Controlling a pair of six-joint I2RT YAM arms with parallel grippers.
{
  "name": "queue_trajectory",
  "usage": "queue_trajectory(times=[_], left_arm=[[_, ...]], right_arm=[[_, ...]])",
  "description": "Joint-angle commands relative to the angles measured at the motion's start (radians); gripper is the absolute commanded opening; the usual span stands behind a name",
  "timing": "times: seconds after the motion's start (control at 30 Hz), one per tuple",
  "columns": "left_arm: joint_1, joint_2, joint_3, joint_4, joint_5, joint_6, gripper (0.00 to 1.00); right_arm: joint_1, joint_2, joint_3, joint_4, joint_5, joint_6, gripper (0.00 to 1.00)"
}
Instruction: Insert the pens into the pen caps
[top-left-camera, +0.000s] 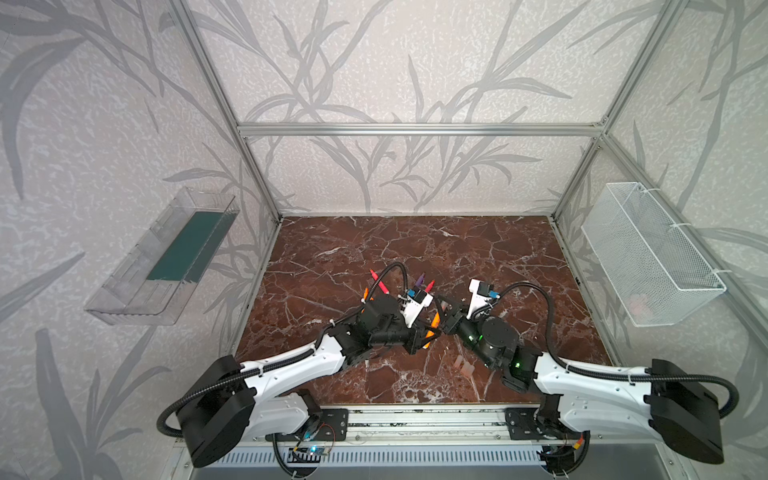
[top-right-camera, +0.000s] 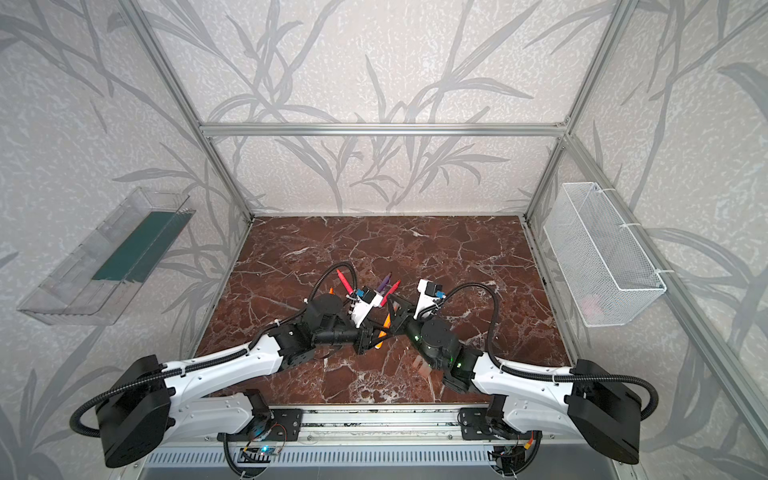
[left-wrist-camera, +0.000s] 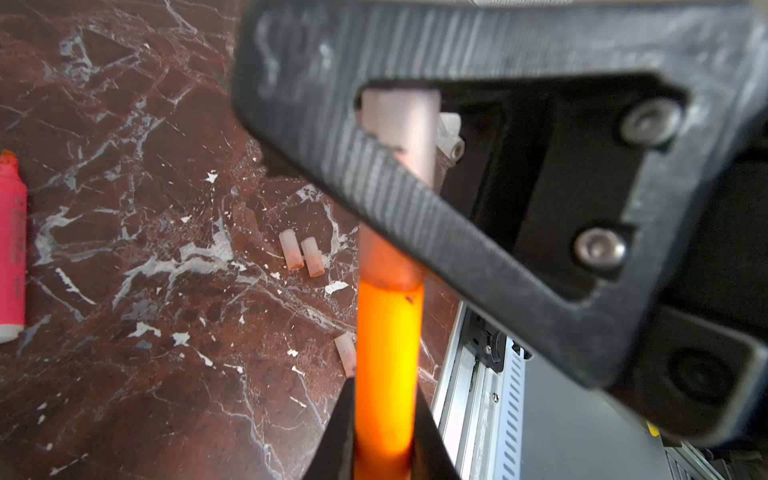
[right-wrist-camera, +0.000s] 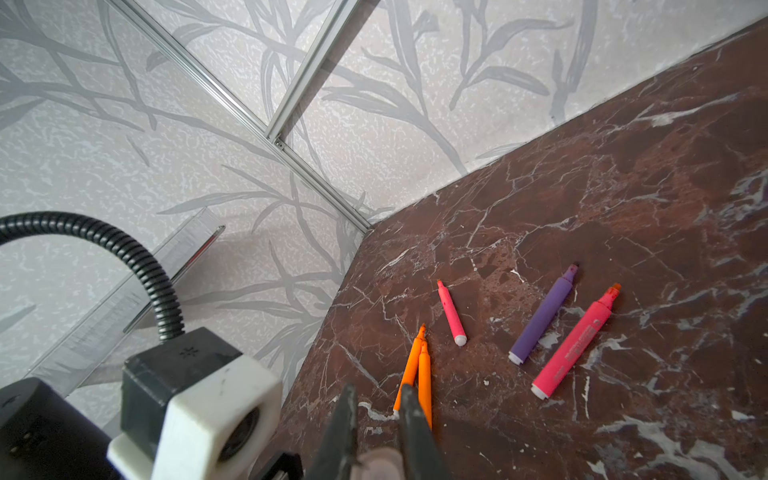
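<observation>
My left gripper (left-wrist-camera: 384, 399) is shut on an orange pen (left-wrist-camera: 388, 353), held over the middle of the marble table (top-left-camera: 478, 249). A pale pen cap (left-wrist-camera: 399, 124) sits over that pen's tip. My right gripper (right-wrist-camera: 377, 390) is shut on this cap (right-wrist-camera: 378, 465), and one of its black fingers (left-wrist-camera: 415, 195) crosses in front of it. Both grippers meet at the centre in both top views, left (top-left-camera: 422, 338) and right (top-left-camera: 441, 318). Five loose pen caps (left-wrist-camera: 291, 249) (left-wrist-camera: 312, 257) (left-wrist-camera: 345, 353) lie on the table. Two orange pens (right-wrist-camera: 415, 365), two pink pens (right-wrist-camera: 451, 311) (right-wrist-camera: 575, 343) and a purple pen (right-wrist-camera: 542, 316) lie behind.
A clear plastic tray (top-left-camera: 166, 257) hangs on the left wall and a white wire basket (top-left-camera: 648, 257) on the right wall. An aluminium rail (top-left-camera: 415, 419) runs along the table's front edge. The loose caps (top-left-camera: 465, 365) lie close under the right arm.
</observation>
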Motion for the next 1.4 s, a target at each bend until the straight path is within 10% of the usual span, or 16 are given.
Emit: queue_trajectory(times=[0.0, 0.3, 0.63, 0.9, 1.2, 1.37], left_arm=[[0.096, -0.041, 0.124, 0.274, -0.255, -0.054, 0.00], [0.096, -0.063, 0.112, 0.283, -0.258, -0.051, 0.00], [0.096, -0.142, 0.097, 0.194, -0.498, 0.010, 0.00], [0.095, -0.132, 0.066, 0.221, -0.399, 0.009, 0.00], [0.090, -0.042, -0.016, 0.188, -0.310, 0.016, 0.00], [0.092, 0.002, -0.041, 0.127, -0.448, 0.012, 0.00]], right_arm=[[0.131, 0.058, -0.037, -0.110, -0.214, -0.012, 0.00], [0.189, 0.123, -0.026, -0.036, -0.240, 0.017, 0.00], [0.203, 0.000, -0.062, -0.143, -0.212, 0.052, 0.00], [0.202, -0.099, -0.026, -0.293, -0.086, 0.017, 0.00], [0.182, -0.339, 0.038, -0.541, 0.127, -0.142, 0.75], [0.104, -0.494, 0.053, -0.721, 0.176, -0.183, 0.91]])
